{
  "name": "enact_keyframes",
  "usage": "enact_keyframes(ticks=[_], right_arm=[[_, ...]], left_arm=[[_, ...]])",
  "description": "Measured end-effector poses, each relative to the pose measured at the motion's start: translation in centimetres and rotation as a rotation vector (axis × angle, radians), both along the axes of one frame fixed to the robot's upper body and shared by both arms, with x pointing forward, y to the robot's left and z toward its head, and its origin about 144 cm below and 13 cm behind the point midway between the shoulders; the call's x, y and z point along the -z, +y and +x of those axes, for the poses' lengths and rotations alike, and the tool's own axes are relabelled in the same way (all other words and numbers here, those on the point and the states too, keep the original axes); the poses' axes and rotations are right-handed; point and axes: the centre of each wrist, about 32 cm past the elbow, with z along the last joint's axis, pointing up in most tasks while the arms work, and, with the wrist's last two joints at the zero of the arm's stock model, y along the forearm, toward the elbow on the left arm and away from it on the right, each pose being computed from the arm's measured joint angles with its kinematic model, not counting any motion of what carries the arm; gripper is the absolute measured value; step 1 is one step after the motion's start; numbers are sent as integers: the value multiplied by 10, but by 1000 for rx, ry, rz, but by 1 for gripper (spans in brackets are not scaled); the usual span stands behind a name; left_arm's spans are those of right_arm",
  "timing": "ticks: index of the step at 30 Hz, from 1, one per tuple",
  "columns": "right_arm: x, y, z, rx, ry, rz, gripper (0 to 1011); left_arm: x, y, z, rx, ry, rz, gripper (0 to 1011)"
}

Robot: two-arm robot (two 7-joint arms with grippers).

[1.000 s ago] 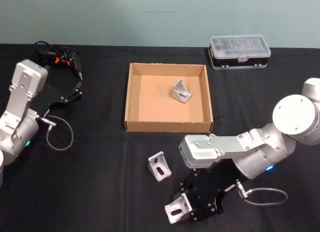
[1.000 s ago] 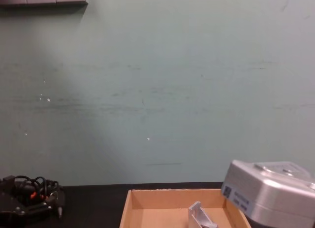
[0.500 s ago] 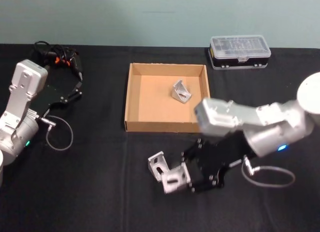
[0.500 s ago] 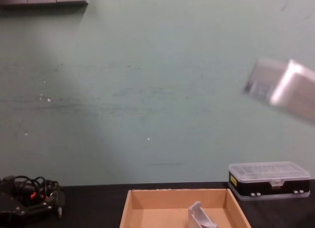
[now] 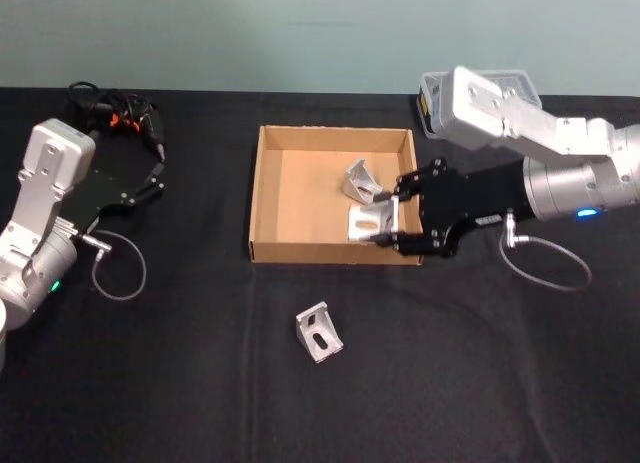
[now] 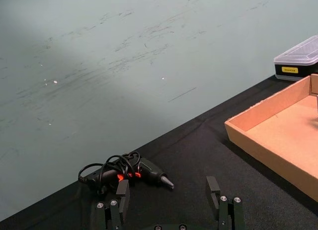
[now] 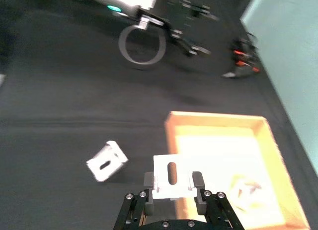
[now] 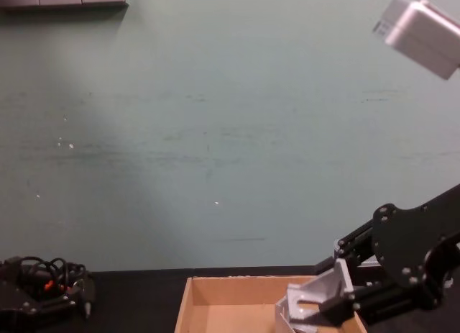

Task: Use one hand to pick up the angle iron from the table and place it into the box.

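Note:
My right gripper [image 5: 386,219] is shut on an angle iron [image 5: 366,223], a small silver bracket with a slot, held above the near right part of the tan cardboard box [image 5: 268,197]. In the right wrist view the held angle iron [image 7: 169,177] sits between the fingers [image 7: 148,181] at the box's [image 7: 215,120] near edge. The chest view shows it [image 8: 317,300] hanging over the box [image 8: 215,283]. A second angle iron [image 5: 362,181] lies inside the box. Another angle iron [image 5: 319,332] rests on the black table [image 5: 180,363] in front of the box. My left gripper [image 5: 155,173] is parked open at the far left.
A black case with a clear lid [image 5: 432,105] stands behind the box at the right, partly behind my right arm. A bundle of black cables with a tool [image 5: 112,114] lies at the back left. A grey cable loop [image 5: 120,268] hangs by the left arm.
The right arm has lifted the angle iron from near the table's front edge and carried it up and back over the box's near right side. The left arm has not moved.

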Motion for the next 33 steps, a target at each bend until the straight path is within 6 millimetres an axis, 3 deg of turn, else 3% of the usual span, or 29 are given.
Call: enact_keyframes(ticks=[16, 33], right_arm=[[26, -4, 29, 220, -11, 11, 452], [54, -1, 49, 293, 44, -9, 453]], left_arm=[[0, 0, 0, 0, 0, 0, 1000], [0, 0, 0, 0, 0, 0, 1000]])
